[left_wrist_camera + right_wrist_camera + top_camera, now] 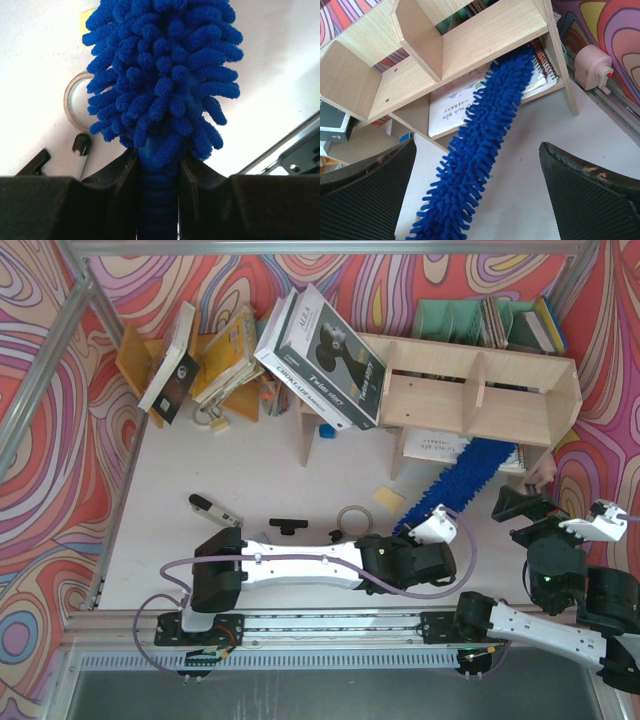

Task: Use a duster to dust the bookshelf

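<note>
As left gripper (159, 159) clamps duster (165, 75), jaws tight

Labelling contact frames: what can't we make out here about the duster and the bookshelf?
- Duster tip: top external, the bookshelf's board covers it; right wrist, shadow hides whether it touches wood.
- Duster handle: left wrist, the left gripper's jaws cover it; bottom edge cuts it off.
- Book spines beyond the shelf: top external, too small to read.
</note>
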`<state>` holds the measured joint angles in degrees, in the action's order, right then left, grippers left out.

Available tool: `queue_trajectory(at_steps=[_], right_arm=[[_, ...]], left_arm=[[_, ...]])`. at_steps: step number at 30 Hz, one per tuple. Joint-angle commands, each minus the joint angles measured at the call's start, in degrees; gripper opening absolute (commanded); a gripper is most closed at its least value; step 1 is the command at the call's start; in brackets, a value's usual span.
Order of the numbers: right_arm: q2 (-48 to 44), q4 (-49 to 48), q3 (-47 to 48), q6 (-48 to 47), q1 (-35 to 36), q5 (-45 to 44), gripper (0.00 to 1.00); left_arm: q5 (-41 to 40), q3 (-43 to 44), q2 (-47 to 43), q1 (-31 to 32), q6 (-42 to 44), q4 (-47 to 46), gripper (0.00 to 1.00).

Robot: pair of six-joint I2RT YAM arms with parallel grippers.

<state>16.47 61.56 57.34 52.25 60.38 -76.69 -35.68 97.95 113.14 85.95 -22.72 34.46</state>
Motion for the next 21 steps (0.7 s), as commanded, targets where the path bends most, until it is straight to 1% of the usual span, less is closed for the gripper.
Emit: queue_trajectory(at_steps=[1,5,8,10,15,21], right_arm=[[0.4,-0.9,-0.5,-0.9,0.5,-1.4,0.98],[0.5,-1.0,-0.5,-1.0,0.5,-1.5,0.98],[0.6,-1.1,-0.5,-1.0,0.5,-1.5,0.98],[0.6,-1.1,-0.5,-1.1,0.5,-1.5,0.98],[0.6,-1.2,-0.5,-1.0,0.5,-1.4,0.98],[0.7,-1.1,-0.5,-1.0,0.6,-1.4,0.98]], left_arm=[[-6.2,-6.6,-7.1,0.2,-3.6,-1.3,0.0],[-9.8,-12.7,-11.9,0.1,-6.4,-2.0,0.0],[-13.3,-16.0,-14.5,0.1,-8.6,-1.0,0.0],[-14.3,-17.1,-15.2,0.1,-9.7,-0.2,0.0],[-13.5,-17.1,-14.4,0.1,-11.5,0.5,0.0],[-9.1,-16.2,-11.7,0.2,-10.0,-1.8,0.0]])
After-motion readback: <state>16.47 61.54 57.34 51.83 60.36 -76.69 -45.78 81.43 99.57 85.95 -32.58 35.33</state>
